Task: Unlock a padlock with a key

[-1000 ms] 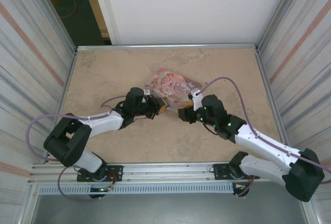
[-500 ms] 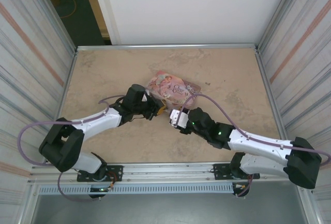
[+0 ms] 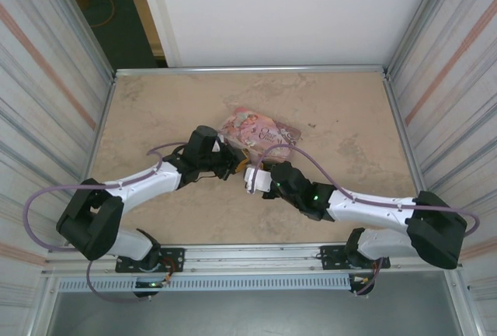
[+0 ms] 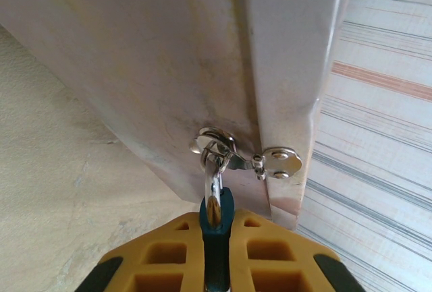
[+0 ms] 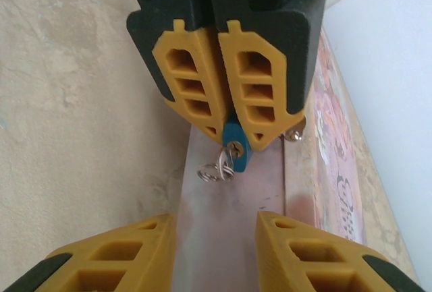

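- top cam: pink tin box [image 3: 260, 129] sits mid table [image 3: 155, 111]. both grippers meet at the tin's near edge, l gripper [image 3: 237, 164] at its near-left corner, r gripper [image 3: 248, 174] just nearer than that, close to the l one.
- l wrist cam: l gripper's yellow fingers [image 4: 169, 251] are clamped on the blue padlock [image 4: 217, 238], body edge-on btwn the pads. the silvery shackle [image 4: 213, 191] runs up thru a small metal loop [image 4: 214, 142] on the tin's bare metal side, beside a riveted tab [image 4: 282, 160].
- r wrist cam gives what that one can't: the padlock's end face w/ keyhole [image 5: 234, 148], poking out past the l fingertips, right against the tin's wall. a small wire ring [image 5: 213, 171] hangs just beside it.
- same cam: r gripper's jaws stand apart, nothing btwn them. its fingers [image 5: 108, 258] are short of the padlock, not touching it, w/ the tin's printed lid running along their right.
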Tool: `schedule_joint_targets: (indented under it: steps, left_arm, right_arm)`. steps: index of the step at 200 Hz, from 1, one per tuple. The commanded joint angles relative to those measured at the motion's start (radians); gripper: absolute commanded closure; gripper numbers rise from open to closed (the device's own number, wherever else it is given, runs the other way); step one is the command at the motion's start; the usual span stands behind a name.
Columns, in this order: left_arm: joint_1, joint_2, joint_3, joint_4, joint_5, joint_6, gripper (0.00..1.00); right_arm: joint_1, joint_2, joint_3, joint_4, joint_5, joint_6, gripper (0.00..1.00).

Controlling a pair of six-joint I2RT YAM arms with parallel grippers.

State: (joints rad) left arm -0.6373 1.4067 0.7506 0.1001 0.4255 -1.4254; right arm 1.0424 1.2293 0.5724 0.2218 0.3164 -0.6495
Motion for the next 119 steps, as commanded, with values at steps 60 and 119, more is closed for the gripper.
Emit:
schedule_joint_targets:
  steps: [60, 119]
  left_arm:
    - [-0.008, -0.025, 0.026, 0.039, 0.028, 0.006, 1.00]
    - [-0.008, -0.023, 0.022, 0.047, 0.034, 0.000, 1.00]
  right_arm:
    - [0.011, 0.076, 0.051, 0.112, 0.033, -0.022, 0.76]
    - [0.011, 0.110, 0.053, 0.159, 0.056, -0.017, 0.82]
